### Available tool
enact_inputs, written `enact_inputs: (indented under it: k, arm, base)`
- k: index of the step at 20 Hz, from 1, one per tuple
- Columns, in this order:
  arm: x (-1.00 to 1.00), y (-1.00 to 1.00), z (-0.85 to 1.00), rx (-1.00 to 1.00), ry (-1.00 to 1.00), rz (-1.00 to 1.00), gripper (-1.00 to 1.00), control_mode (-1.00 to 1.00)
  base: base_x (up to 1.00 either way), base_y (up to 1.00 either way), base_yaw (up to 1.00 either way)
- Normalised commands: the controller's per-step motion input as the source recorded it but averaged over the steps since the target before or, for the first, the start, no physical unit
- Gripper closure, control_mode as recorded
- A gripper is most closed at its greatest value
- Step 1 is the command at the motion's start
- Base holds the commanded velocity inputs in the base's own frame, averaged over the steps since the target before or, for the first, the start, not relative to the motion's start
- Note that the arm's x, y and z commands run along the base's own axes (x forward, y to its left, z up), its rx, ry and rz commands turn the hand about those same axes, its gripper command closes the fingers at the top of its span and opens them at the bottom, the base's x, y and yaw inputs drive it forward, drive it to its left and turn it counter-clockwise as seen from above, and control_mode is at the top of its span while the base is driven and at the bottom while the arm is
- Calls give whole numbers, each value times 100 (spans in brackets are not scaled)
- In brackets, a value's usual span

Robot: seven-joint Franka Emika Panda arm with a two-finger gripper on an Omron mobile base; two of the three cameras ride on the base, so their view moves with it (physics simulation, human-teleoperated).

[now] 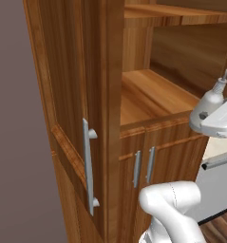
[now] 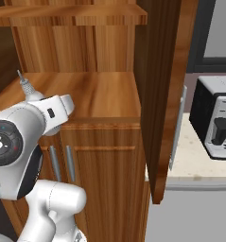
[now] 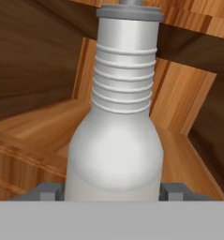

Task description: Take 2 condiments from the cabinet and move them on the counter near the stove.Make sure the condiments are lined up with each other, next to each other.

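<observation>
The whitish pear-shaped plastic bottle with a ribbed neck and thin pointed nozzle (image 3: 114, 140) stands upright between the two dark finger tips of the hand (image 3: 112, 191), which sit against its sides at the base, so the hand appears to be gripping it. From the left base view the bottle (image 1: 212, 97) rises just above the white wrist, at the front edge of the tall brown wood-grain cabinet's (image 1: 105, 118) bare lower shelf (image 1: 153, 95); whether its bottom touches the shelf is hard to tell. Another wooden shelf (image 2: 72, 14) runs above. The long cabinet door with its silver bar handle (image 1: 89, 166) stands swung open. Below the shelf are two smaller doors with short silver pulls (image 1: 143, 167). To the right, a beige speckled stone-look bench (image 2: 192, 158) carries a steel coffee machine.
</observation>
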Motion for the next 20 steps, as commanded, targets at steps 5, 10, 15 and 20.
enact_inputs:
  k: [5,10,15,20]
  arm:
    - [0,0,0,0,0,0,100,100]
    - [0,0,0,0,0,0,100,100]
    - [0,0,0,0,0,0,100,100]
    - [0,0,0,0,0,0,100,100]
  base:
    - [-58,-8,-12]
    - [-84,-25,-20]
    - [-73,-23,-22]
    - [-40,-45,-29]
